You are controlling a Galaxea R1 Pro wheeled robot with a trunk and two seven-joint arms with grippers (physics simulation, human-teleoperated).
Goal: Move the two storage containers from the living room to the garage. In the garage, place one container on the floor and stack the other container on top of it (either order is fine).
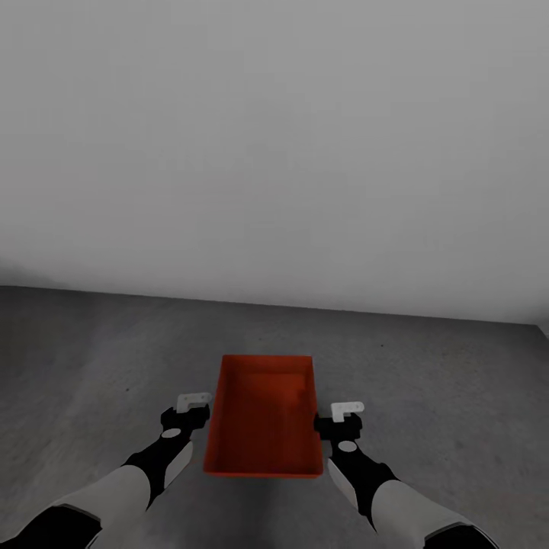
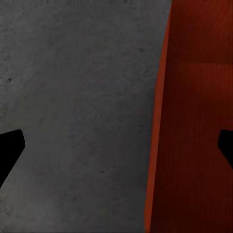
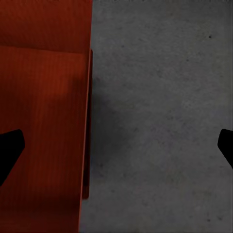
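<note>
One orange-red storage container (image 1: pixel 263 427) sits open-top on the dark grey concrete floor (image 1: pixel 91 366) of the garage, straight ahead between my arms. My left gripper (image 1: pixel 200 412) is open and straddles its left wall, with one black fingertip (image 2: pixel 9 150) over the floor and the other over the bin's inside (image 2: pixel 194 145). On the opposite side my right gripper (image 1: pixel 329 421) is also open, astride the right wall (image 3: pixel 43 121). A thin second red edge runs along that wall (image 3: pixel 87 145); I cannot tell whether another container lies under this one.
A plain light-grey wall (image 1: pixel 274 152) rises a short way beyond the container. Bare concrete spreads to both sides, and a corner shows at the far right (image 1: pixel 537 328).
</note>
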